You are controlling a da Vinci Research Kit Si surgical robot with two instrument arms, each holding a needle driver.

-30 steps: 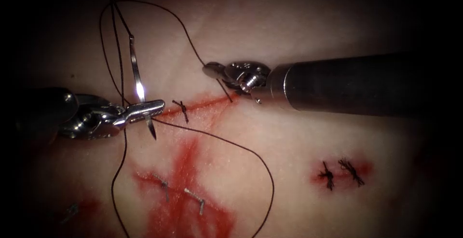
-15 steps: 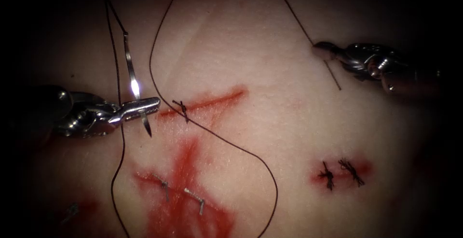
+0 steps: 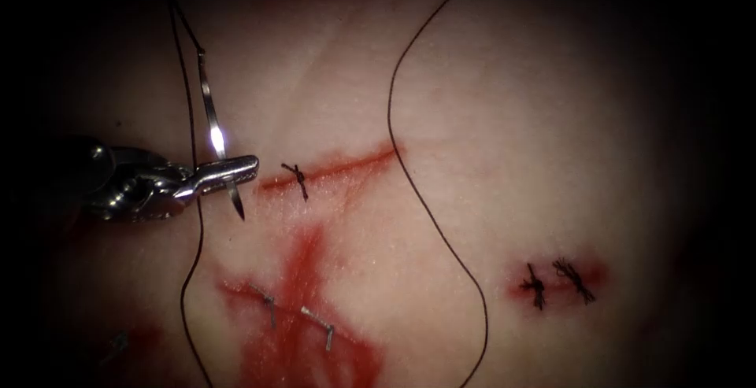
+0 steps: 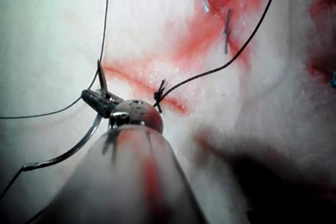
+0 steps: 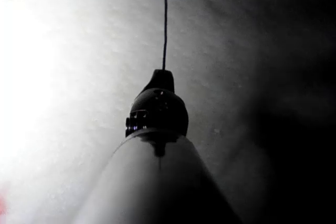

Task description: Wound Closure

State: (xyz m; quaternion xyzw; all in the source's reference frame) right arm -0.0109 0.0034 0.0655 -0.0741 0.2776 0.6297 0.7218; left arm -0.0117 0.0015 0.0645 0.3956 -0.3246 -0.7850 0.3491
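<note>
Left of the cut (image 3: 331, 168), the left tool (image 3: 228, 171) has its fingers closed on the needle (image 3: 214, 140), gripping it low on its curve, not far from the tip. The needle stands nearly upright in the endoscope view, its long axis running up and down, the sharp tip pointing down and a little right just below the fingers, the blunt end up where the thread (image 3: 409, 175) joins it. It is clear of the tissue (image 3: 504, 144), held above it. In the left wrist view the same needle (image 4: 79, 145) arcs away from the left tool (image 4: 100, 100), beside the knot (image 4: 158, 95) that sits on the cut.

In the right wrist view the right tool (image 5: 160, 80) has thread (image 5: 165, 19) running straight out of its tip; its fingers look closed on that strand.

Compared with a second ago, the right tool has left the cut and moved up and off to the right in the endoscope view, drawing thread with it; the wide loop below the cut has swung rightward and now crosses the cut's right end. The left tool and needle have barely shifted.
</note>
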